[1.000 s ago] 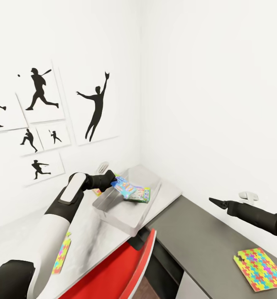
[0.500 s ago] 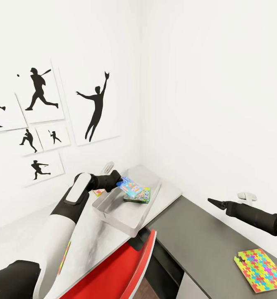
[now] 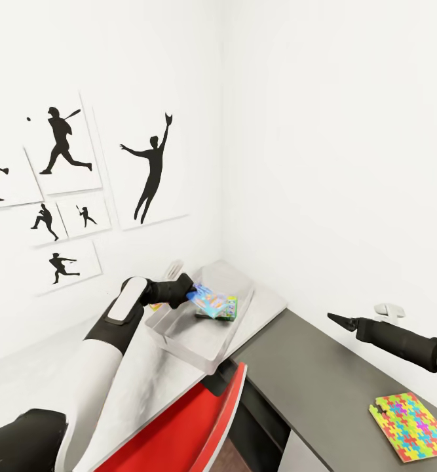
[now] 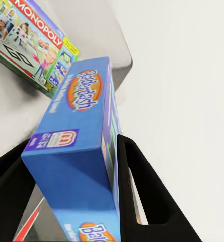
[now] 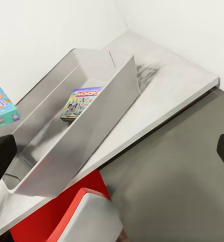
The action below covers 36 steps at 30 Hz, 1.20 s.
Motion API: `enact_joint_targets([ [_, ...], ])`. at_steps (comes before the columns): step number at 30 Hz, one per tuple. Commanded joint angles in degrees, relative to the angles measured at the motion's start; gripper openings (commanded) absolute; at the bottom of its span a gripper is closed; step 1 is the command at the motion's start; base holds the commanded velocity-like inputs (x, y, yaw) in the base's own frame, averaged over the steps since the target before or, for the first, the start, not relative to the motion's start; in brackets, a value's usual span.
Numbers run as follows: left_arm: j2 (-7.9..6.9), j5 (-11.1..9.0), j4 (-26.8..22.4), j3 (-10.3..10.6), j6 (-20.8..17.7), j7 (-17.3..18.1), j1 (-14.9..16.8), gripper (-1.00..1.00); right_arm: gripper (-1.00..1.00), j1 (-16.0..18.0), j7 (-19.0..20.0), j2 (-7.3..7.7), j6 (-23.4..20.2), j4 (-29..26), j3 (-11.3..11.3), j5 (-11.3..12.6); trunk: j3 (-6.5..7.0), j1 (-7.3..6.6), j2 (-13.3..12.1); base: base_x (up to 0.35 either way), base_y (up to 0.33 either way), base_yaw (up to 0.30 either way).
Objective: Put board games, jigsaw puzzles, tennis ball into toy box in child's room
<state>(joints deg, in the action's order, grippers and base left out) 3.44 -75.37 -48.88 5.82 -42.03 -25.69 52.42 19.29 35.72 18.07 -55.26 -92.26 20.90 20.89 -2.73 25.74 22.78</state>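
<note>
Board game clamped in my left gripper (image 3: 193,293) over the toy box (image 3: 198,345).
Head view: blue game (image 3: 207,299) above the Monopoly box (image 3: 223,308); right gripper (image 3: 333,318), grip unclear, apart over the table (image 3: 323,373). Left wrist: fingers (image 4: 142,194) pinch the blue game.

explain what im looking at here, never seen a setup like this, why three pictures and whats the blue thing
It is a simulated two-armed robot, seen through three cameras. The wide picture comes from its head. The other two come from cameras at each wrist, looking along the claw.

The left claw grips a blue Balderdash board game box, holding it over the light grey rectangular toy box on the pale desk top. A Monopoly box already lies inside.

The right claw hangs empty above a dark grey surface, where a multicoloured flat jigsaw puzzle sheet lies. A red chair stands below.
</note>
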Motion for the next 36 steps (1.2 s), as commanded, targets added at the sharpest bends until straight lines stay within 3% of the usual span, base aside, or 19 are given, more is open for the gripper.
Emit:
enact_joint_targets([
  [1,0.08,-1.23,1.14,0.00,0.06,-0.56,0.16,-1.00,1.00,0.07,0.32,-0.01,-0.31,-0.02,0.05,-0.15,-0.14,0.04,0.14,0.000,0.000,0.000],
  [5,0.31,-3.58,5.15,-0.06,0.64,-0.44,0.55,-1.00,1.00,0.05,0.32,-0.03,-0.31,-0.02,-0.02,-0.15,-0.14,0.04,0.14,0.000,0.000,0.000],
  [16,0.45,-5.48,10.76,-0.12,5.64,-0.29,0.80,-1.00,1.00,0.10,0.21,-0.06,-0.43,-0.02,-0.20,-0.20,-0.14,0.04,0.14,0.000,0.000,0.000],
  [24,0.47,-6.16,12.07,-0.20,6.65,-0.25,0.83,-1.00,1.00,0.24,0.15,-0.05,-2.79,-0.04,-0.24,-0.23,-0.17,0.04,0.14,0.000,0.000,0.000],
  [30,0.35,-8.99,12.32,-0.16,6.84,-0.29,0.84,-1.00,1.00,0.30,0.14,-0.05,-3.54,-0.03,-0.26,-0.21,-0.50,0.04,0.14,0.000,0.000,0.000],
  [36,0.22,-10.00,12.38,-0.13,6.92,-0.32,0.84,-1.00,1.00,0.30,0.14,-0.05,-3.72,-0.02,-0.31,-0.22,-0.99,0.04,0.14,0.000,0.000,0.000],
])
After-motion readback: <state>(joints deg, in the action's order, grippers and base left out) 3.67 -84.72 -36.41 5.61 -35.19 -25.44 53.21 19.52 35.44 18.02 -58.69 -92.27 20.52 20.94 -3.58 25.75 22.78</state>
